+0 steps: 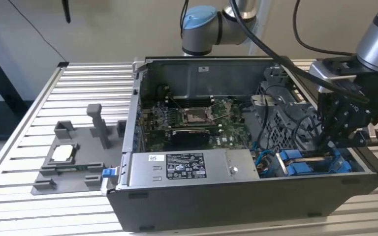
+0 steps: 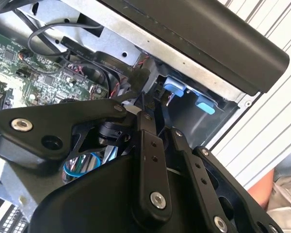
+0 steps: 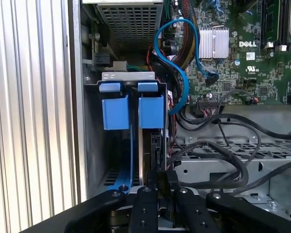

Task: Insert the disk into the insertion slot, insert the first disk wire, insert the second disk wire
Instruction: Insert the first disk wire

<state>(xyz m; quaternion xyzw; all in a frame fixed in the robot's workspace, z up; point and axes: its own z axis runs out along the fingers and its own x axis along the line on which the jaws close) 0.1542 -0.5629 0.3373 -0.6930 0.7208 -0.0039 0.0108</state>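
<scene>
The disk (image 3: 153, 141) stands on edge in the insertion slot (image 3: 128, 76), at the front right corner of the open computer case (image 1: 255, 196). Its bright blue carrier tab (image 3: 151, 110) lines up with a second blue tab (image 3: 115, 112) beside it. My gripper (image 3: 162, 175) reaches down into that bay (image 1: 333, 142), at the end of the disk far from the tabs. Its fingers (image 3: 148, 199) are drawn close together on the end of a black disk wire (image 3: 203, 145) that curves in from the cage side. In the second wrist view, the fingertips (image 2: 144, 109) meet near both blue tabs (image 2: 174, 87).
The grey labelled power supply (image 1: 189, 167) lies along the case front and the green motherboard (image 1: 196, 118) sits behind it. A blue cable (image 3: 182, 73) and black cables loop beside the bay. A grey fixture with parts (image 1: 71, 157) rests on the slatted table at the exterior view's left.
</scene>
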